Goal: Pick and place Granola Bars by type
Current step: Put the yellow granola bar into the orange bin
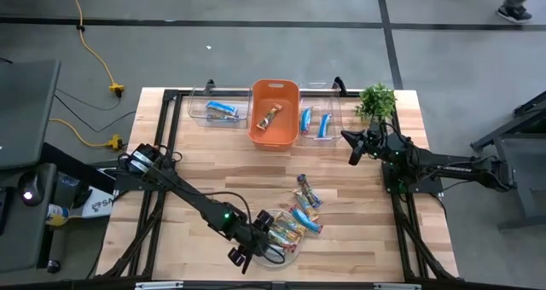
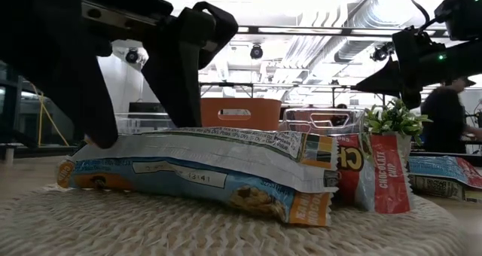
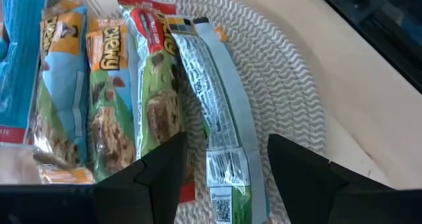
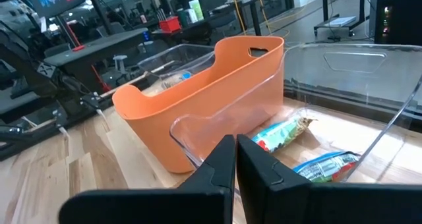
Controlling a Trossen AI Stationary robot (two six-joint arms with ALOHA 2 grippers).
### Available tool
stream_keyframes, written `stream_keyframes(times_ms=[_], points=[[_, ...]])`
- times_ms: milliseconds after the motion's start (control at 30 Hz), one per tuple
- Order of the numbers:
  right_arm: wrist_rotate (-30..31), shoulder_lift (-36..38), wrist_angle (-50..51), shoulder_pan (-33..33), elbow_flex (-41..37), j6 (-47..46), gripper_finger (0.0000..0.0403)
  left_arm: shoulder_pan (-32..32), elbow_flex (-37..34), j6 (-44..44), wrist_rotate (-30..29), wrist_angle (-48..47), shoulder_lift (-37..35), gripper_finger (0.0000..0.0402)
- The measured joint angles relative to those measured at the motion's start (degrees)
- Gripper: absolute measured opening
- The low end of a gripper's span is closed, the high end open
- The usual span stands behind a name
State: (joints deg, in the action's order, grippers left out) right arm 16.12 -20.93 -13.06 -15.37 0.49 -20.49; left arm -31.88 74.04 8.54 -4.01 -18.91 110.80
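Several granola bars (image 1: pixel 294 226) lie on a round rope mat (image 1: pixel 286 254) near the table's near edge. In the left wrist view, blue and red-and-green bars (image 3: pixel 109 99) lie side by side. My left gripper (image 3: pixel 224 178) is open over the mat, with a finger on each side of a bar lying face down (image 3: pixel 221 112), its barcode showing. In the low view this bar (image 2: pixel 203 169) lies on top of the pile. My right gripper (image 4: pixel 236 161) is shut and holds nothing. It hovers near the right clear bin (image 1: pixel 320 124), which holds two bars (image 4: pixel 283 135). My left gripper (image 1: pixel 263 234) comes at the face-down bar from above, with the fingers across its width near the barcode end (image 3: pixel 221 165). Whether the fingers touch the wrapper, I cannot tell. The bar lies flat on the other bars and the mat.
An orange bin (image 1: pixel 275 111) with one tan bar stands at the far edge between two clear bins; the left one (image 1: pixel 217 111) holds a blue bar. Loose bars (image 1: pixel 307 194) lie on the wood beside the mat. A small potted plant (image 1: pixel 377 102) stands at the far right corner.
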Motion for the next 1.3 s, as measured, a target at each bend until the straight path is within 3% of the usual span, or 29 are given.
stream_keyframes(times_ms=[433, 900, 1300], points=[[-0.02, -0.02, 0.36, 0.01, 0.01, 0.00, 0.0000, 0.00, 0.04, -1.33, 0.77, 1.17, 3.29, 0.0202], [0.00, 0.00, 0.35, 0.01, 0.00, 0.00, 0.0000, -0.02, 0.04, -1.81, -0.02, 0.76, 3.32, 0.0083], [0.00, 0.00, 0.35, 0.01, 0.02, 0.00, 0.0000, 0.00, 0.57, -2.86, -1.34, -0.60, 2.70, 0.0069]])
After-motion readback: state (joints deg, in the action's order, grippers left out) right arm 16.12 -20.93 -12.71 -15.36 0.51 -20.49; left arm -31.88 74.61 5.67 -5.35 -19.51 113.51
